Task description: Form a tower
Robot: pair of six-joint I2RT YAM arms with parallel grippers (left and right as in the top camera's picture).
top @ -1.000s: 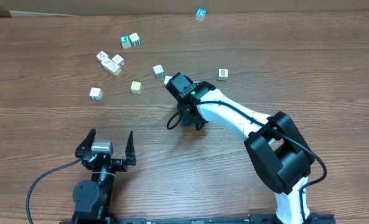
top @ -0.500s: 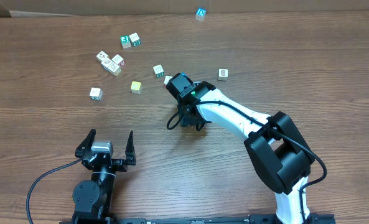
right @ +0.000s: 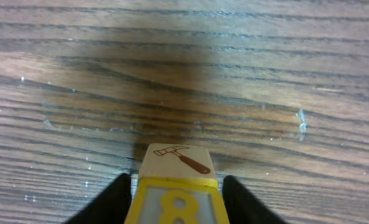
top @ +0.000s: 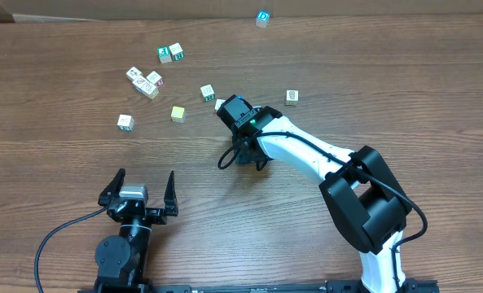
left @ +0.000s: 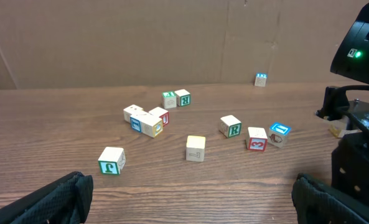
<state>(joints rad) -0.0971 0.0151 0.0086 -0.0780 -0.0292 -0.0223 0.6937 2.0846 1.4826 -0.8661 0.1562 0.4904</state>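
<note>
In the right wrist view a wooden cube point(right: 177, 180) with a yellow 8 on top and a brown hammer on its side stands between my right gripper's point(right: 178, 190) fingers. A thin strip of table shows on each side of it, so the jaws are open around it, not clamped. What lies under this cube is hidden, and in the overhead view the right arm point(top: 298, 150) covers the tower. My left gripper point(top: 140, 185) rests at the near edge, open and empty, its fingers point(left: 53, 199) far apart.
Loose cubes lie beyond the grippers: a green-lettered pair point(top: 170, 54), a cluster of four point(top: 146, 81), a yellow one point(top: 177, 113), one at the left point(top: 125, 121), one beside the right wrist point(top: 208, 92), one to its right point(top: 292, 97). A blue cube point(top: 262, 16) sits at the far edge.
</note>
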